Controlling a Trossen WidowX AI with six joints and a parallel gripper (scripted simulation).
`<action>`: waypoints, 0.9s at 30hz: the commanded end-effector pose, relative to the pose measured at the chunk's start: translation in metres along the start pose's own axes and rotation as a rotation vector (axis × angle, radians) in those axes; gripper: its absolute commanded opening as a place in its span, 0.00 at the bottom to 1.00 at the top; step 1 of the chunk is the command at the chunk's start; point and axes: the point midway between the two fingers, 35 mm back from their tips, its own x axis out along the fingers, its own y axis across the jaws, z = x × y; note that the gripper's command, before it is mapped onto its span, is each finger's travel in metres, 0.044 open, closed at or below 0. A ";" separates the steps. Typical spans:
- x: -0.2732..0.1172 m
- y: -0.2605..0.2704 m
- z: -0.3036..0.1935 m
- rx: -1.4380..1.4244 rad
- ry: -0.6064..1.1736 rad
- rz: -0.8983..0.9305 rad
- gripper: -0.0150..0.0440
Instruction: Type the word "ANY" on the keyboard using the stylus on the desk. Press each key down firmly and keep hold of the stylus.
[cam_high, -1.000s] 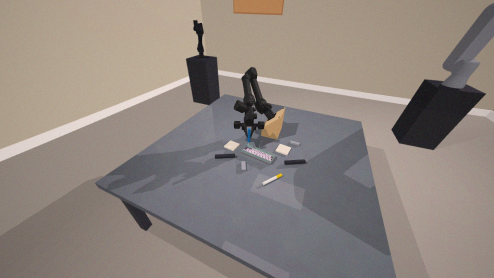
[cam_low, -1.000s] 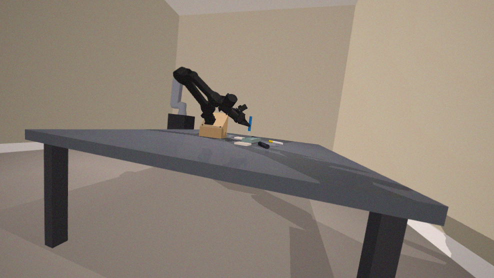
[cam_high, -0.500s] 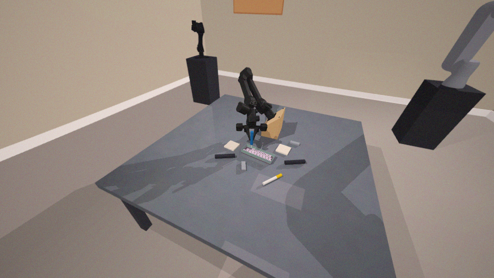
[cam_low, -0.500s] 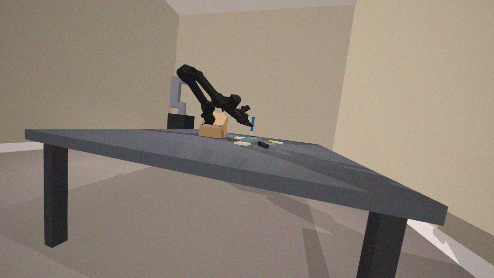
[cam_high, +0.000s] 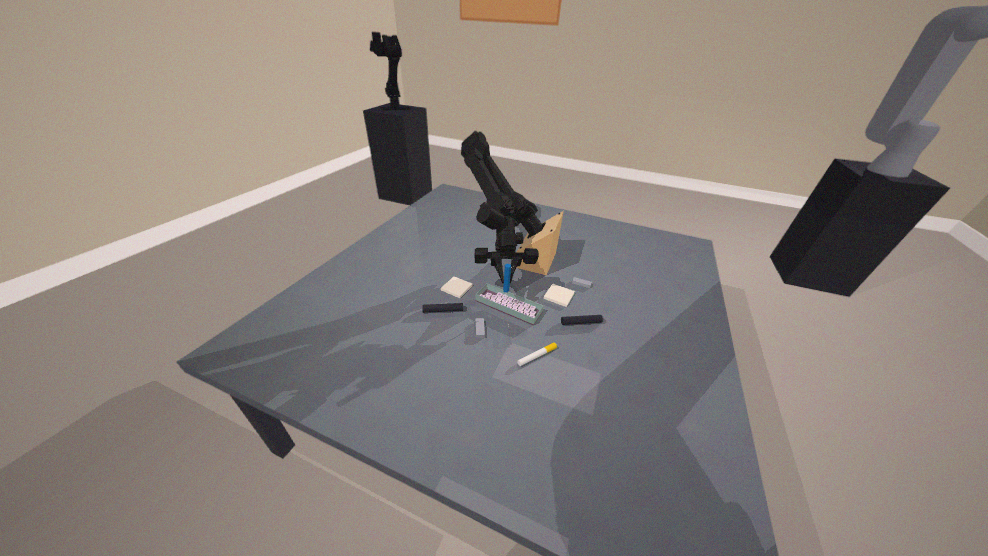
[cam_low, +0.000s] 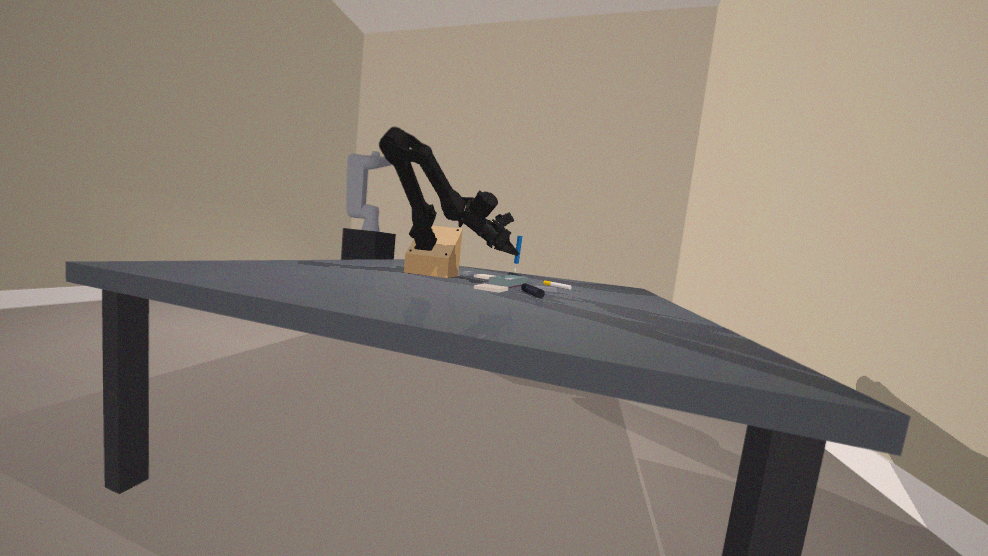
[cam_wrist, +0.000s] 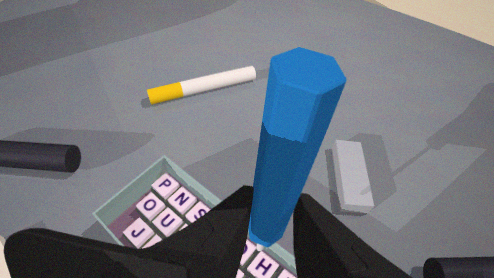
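My gripper is shut on the blue stylus, which stands nearly upright with its pale tip down. The tip is a little above the far-side part of the green-framed keyboard. In the wrist view the tip shows close to the H key, left of its letter. The N key is in plain sight near the frame's corner, beside P. The A and Y keys cannot be made out; the fingers and the view's lower edge hide part of the keyboard.
A white-and-yellow marker lies in front. Black bars lie either side of the keyboard, with cream pads behind them. A grey block lies close by. A wooden wedge stands at the arm's base.
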 end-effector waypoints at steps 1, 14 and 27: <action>0.006 0.006 0.007 0.004 -0.009 -0.007 0.25; 0.022 0.040 0.018 0.005 -0.016 -0.014 0.25; 0.029 0.065 0.023 0.006 -0.025 -0.022 0.25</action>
